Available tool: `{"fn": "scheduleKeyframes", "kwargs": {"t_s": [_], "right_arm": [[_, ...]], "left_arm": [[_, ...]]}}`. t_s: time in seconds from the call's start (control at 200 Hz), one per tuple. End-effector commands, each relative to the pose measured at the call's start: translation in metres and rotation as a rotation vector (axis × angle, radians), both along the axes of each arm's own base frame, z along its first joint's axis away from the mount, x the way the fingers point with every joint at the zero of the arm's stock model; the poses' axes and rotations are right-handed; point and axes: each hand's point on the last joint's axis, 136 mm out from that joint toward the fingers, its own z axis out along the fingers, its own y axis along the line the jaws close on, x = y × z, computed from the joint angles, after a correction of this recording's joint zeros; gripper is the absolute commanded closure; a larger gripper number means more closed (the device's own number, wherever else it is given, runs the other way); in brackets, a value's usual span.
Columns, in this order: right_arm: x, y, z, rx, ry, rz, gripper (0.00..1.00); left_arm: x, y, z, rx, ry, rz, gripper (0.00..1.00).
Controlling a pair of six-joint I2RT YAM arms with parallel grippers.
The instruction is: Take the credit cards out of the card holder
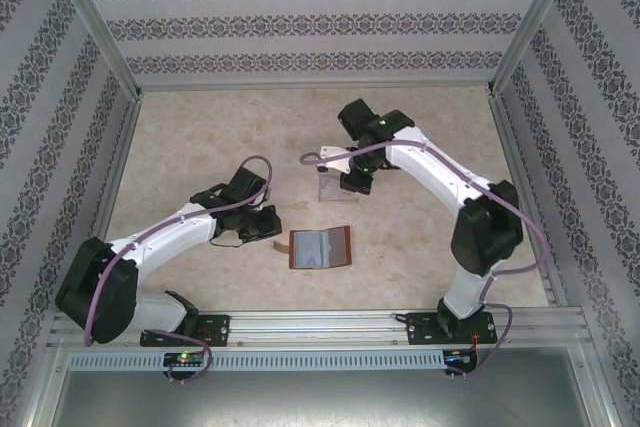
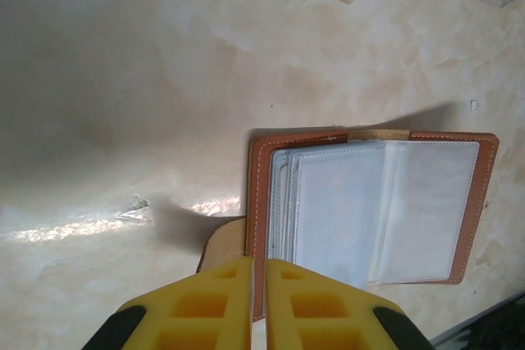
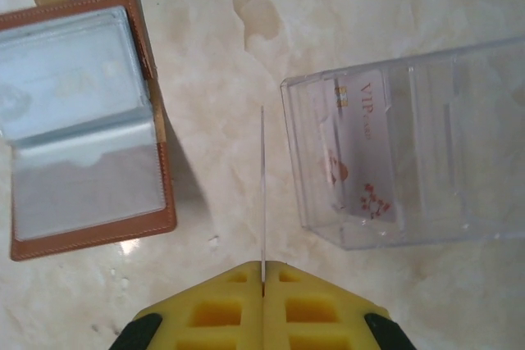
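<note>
**Yellow-padded right gripper (image 3: 263, 266) clamped on a thin card (image 3: 262, 186); card holder (image 1: 320, 247) lies open**

- Card holder: brown leather, flat on the marbled table (image 1: 420, 237), opened out with the clear pockets up. It sits between the two arms, towards the near edge. The tan strap tab (image 2: 223, 243) sticks out on the left-arm side.
- Right gripper: closed on the thin card. The card shows edge-on as a white line rising from the pads, over bare table between the holder and the clear tray (image 3: 459, 145).
- Tray: just beside the held card, with a pale VIP card (image 3: 361, 153) with red print inside.
- Left gripper (image 2: 257, 261): jaws nearly together with a thin slit between, over the holder's edge by the tab. It isn't touching or pinching anything.
</note>
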Motion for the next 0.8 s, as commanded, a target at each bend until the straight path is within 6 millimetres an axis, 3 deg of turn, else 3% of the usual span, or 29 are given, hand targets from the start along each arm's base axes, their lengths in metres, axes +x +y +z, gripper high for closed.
{"fn": "scheduleKeyframes", "kwargs": {"t_s": [0.0,0.49,0.794], "right_arm": [[0.0,-0.014,-0.007,-0.093,0.064,0.098,1.0],[0.053,-0.002,-0.023,-0.138,0.107,0.142,1.0],[0.061,0.003,-0.04,-0.149,0.156,0.155,1.0]], "left_arm": [[-0.005,0.009,-0.001,0.009,0.01,0.001,0.88],[0.001,0.017,-0.003,0.003,0.027,0.032,0.88],[0.003,0.018,-0.007,-0.005,0.042,0.041,0.88]]}}
